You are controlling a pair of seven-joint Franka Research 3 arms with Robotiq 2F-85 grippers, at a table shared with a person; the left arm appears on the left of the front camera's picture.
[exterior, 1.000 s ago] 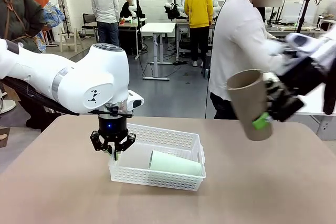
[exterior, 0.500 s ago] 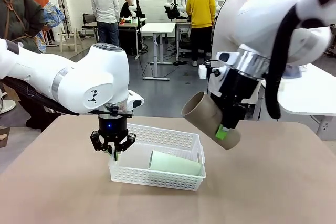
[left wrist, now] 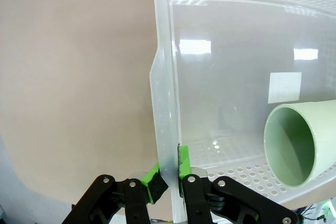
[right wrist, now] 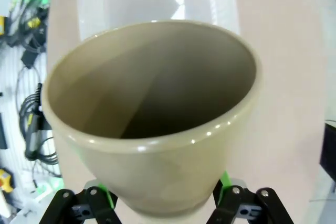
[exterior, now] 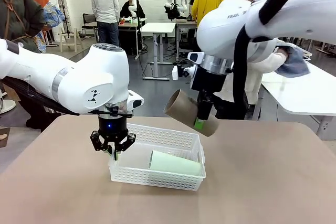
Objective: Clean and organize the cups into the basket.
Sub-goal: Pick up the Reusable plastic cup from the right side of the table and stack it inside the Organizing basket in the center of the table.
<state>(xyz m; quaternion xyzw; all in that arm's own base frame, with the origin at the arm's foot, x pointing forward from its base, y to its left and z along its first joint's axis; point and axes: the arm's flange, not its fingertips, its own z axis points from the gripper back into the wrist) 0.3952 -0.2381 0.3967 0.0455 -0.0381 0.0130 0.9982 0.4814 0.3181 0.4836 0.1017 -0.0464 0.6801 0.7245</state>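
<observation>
The right gripper (exterior: 202,121) was clamped across the base end of a tan cup (exterior: 184,109). It held the cup in the air, tilted, with the open mouth turned toward the robot's left, close over the far right corner of the basket (exterior: 157,178). That slant looked chosen so the cup could be laid down on its side rather than stood up.

The left gripper (exterior: 112,148) was pinched on the basket's left end wall, one green pad on each side of the rim, probably to keep the light plastic from sliding while a cup went in. The basket sat on the tabletop (exterior: 262,182) left of the middle, nearer the far edge.

A mint cup (exterior: 176,163) lay on its side along the basket's near wall, leaving the far strip free. At a separate white table in the background a person held a cloth (exterior: 294,61).
</observation>
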